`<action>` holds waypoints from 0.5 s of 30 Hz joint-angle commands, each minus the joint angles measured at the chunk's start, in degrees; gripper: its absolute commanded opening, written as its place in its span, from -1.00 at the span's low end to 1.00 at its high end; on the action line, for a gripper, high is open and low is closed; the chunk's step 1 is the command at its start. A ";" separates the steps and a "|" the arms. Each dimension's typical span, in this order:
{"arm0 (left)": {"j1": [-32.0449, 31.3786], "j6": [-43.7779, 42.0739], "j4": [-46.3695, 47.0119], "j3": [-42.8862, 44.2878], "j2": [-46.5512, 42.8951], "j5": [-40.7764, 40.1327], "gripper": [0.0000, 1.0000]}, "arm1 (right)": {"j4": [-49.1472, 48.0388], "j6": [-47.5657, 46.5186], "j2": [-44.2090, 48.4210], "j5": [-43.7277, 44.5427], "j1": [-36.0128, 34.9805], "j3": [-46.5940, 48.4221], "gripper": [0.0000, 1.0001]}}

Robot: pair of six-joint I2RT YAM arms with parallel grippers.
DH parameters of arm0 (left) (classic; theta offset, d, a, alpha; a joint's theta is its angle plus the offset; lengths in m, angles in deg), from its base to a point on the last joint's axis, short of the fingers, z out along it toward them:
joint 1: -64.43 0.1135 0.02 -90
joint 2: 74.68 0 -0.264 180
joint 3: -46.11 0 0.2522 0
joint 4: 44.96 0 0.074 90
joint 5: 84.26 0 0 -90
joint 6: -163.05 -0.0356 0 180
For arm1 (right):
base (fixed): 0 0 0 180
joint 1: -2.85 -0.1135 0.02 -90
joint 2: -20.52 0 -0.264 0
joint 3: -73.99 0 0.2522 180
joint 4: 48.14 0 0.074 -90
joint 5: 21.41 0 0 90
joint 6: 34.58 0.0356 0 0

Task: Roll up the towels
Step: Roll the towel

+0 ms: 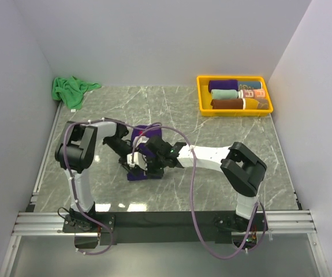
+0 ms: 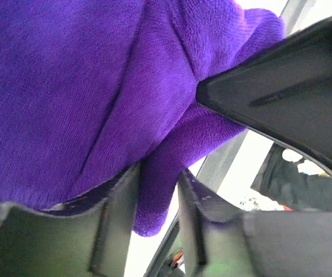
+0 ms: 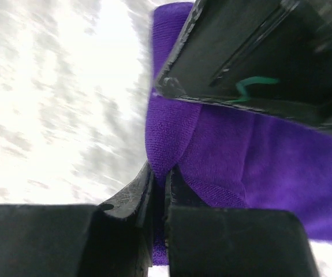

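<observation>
Two towels on the table (image 1: 223, 144), one of each colour. One purple towel (image 1: 144, 134), bunched near the middle, slightly toward the near edge and the left side, crowded from both sides by the arms. On it, the left claw (image 2: 157, 180): opening at a hanging fold, cloth loose between its two fingers. Just beside, the right claw (image 3: 159, 180): pinches another edge of the same cloth, fingers nearly together on the fabric. Each blocks part of the other's wrist view. One green towel (image 1: 70, 89), crumpled in the far left corner, well apart from both arms. One yellow tray (image 1: 235, 112) in the far right corner, packed with rolled cloths (image 1: 226, 104) in two rows; exact count hard to tell.
</observation>
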 commanded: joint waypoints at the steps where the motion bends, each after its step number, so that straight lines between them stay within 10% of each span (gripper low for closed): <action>1: 4.11 0.70 9.94 -4.52 -5.46 -11.52 -0.13 | 5.07 7.10 -0.12 -9.01 0.35 1.38 -1.00; 15: 22.32 -7.70 14.86 -11.79 -35.78 -1.58 0.17 | 8.66 19.41 -9.87 -26.59 10.37 8.30 -1.00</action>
